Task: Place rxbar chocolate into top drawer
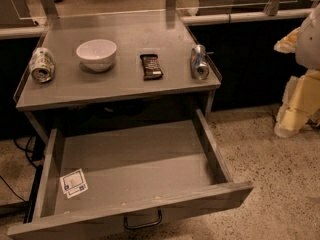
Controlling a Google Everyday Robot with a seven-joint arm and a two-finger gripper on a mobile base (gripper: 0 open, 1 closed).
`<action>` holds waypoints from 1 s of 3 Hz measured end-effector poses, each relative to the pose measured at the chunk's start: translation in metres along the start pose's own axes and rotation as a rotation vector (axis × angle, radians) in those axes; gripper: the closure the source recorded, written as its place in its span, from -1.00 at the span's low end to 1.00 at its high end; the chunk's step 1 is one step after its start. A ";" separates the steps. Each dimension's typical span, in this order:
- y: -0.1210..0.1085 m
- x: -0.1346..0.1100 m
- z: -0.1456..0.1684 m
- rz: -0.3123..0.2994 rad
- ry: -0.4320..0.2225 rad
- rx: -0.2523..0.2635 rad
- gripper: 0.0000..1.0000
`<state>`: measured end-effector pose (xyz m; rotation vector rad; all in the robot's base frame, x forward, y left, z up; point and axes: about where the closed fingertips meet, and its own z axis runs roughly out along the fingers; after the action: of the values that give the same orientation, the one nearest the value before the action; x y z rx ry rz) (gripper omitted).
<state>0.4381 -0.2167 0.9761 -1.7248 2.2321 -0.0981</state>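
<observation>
We see the rxbar chocolate (151,66) lying flat on the table (125,86), between a white bowl (96,54) to its left and a silver can (199,62) on its side to its right, touching neither. A second can (41,64) lies near the table's left edge. Below, the top drawer (150,203) stands pulled out, with a white sticker (73,183) in its front left corner. The gripper (290,119) hangs at the far right, well apart from the table. It is open.

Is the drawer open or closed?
Open: the top drawer is pulled out, showing its white sticker. The gripper hangs far right, away from it.
</observation>
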 end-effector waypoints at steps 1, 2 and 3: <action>0.000 0.000 0.000 0.001 0.000 0.002 -1.00; -0.005 -0.001 0.003 0.048 0.020 0.006 -1.00; -0.024 0.000 0.016 0.181 0.080 -0.013 -1.00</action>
<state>0.4648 -0.2206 0.9664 -1.5417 2.4397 -0.1130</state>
